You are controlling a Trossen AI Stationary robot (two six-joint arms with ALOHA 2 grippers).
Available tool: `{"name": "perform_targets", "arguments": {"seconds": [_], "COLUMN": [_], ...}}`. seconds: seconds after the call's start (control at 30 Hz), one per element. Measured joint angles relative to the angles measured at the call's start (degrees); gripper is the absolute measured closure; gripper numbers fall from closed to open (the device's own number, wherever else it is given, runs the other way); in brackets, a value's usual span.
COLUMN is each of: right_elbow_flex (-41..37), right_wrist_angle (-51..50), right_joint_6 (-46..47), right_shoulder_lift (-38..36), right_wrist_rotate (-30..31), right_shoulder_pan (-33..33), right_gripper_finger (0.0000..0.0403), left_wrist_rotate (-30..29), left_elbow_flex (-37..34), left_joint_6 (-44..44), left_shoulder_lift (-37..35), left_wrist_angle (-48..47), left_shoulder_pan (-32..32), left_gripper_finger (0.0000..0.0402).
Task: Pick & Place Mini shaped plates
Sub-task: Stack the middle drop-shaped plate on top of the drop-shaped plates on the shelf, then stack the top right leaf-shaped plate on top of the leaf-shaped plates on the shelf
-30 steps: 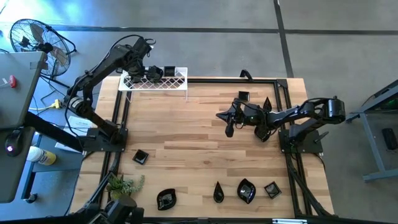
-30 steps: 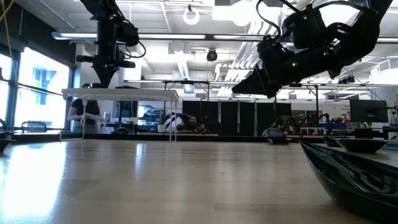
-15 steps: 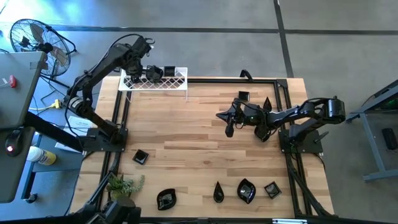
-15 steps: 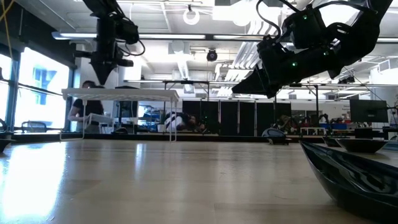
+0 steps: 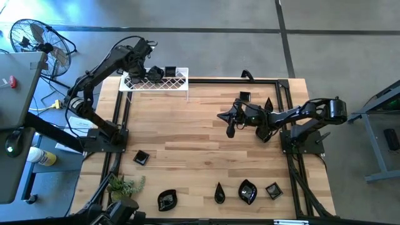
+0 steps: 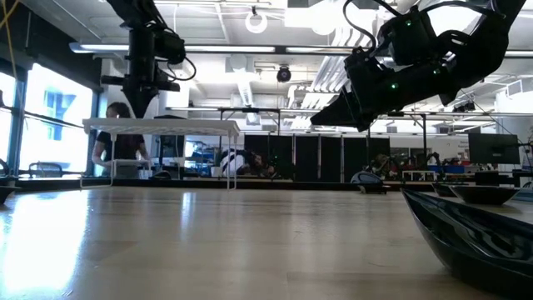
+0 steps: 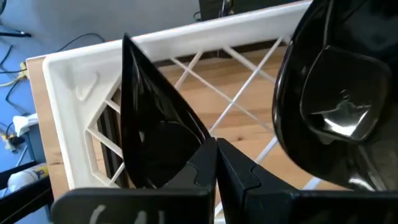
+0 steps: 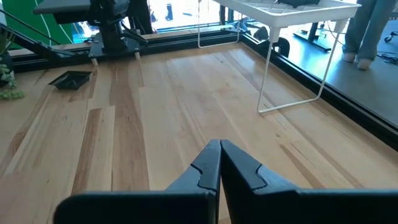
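The left gripper (image 7: 216, 163) hangs over the white rack (image 7: 74, 84), fingers pressed together and empty — descending, it could knock a black plate (image 7: 155, 134) loose; the right gripper (image 8: 220, 163), likewise closed, waits mid-table.

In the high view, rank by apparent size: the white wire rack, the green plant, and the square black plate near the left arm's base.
1. White wire rack, clearly largest.
2. Green plant.
3. Square black plate, smallest.
All three sit on the table, seen from straight above, so nearness hardly skews this.

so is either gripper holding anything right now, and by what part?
Left gripper, shut over the white rack, holds nothing. Right gripper is shut and empty above the table.
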Motion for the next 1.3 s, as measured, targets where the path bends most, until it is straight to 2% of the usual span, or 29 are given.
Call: {"name": "perform_targets", "arguments": {"seconds": [0.63, 0.9, 1.07, 1.3], "right_elbow_flex": [0.0, 0.0, 0.0, 0.0], "right_wrist_angle": [-0.9, -0.9, -0.3, -0.4], "right_joint_6": [-0.1, -0.6, -1.5, -1.5], "right_shoulder_lift": [0.0, 0.0, 0.0, 0.0], "right_wrist_rotate": [0.0, 0.0, 1.9, 4.6], "right_shoulder_pan": [0.0, 0.0, 0.0, 0.0], "right_gripper_finger": [0.0401, 0.0399, 0.04, 0.0397], "left_wrist_rotate": [-0.8, -0.3, 1.0, 1.4], "left_elbow_flex": [-0.2, -2.5, -9.3, -22.8], "left_joint_6": [4.4, 9.0, 10.7, 12.0], "left_shoulder_lift": [-1.1, -5.8, -10.7, -19.0], "left_wrist_angle": [1.8, 17.7, 29.5, 43.0], "left_shoulder_pan": [-0.6, -9.5, -14.6, -20.6], "left_gripper_finger": [0.0401, 0.0401, 0.0401, 0.0401]}}
